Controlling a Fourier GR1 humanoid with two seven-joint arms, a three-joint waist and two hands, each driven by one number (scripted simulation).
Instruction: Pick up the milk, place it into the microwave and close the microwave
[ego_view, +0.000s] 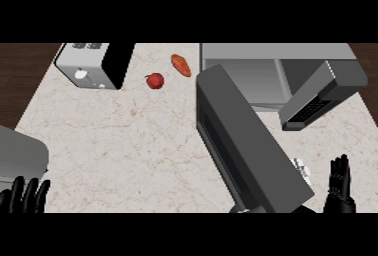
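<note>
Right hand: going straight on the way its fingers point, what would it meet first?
The right hand, open at the lower right edge, points away across bare counter; the first thing in line looks to be the microwave at its keypad end, though heights are unclear.

The robot's left hand (22, 196) and right hand (339, 192) are both plain black with a dull finish. Each has slim, jointed fingers (341, 170) ending in rounded tips. The right hand broadens below the fingers into a blocky black palm with faint grey highlights.
</note>
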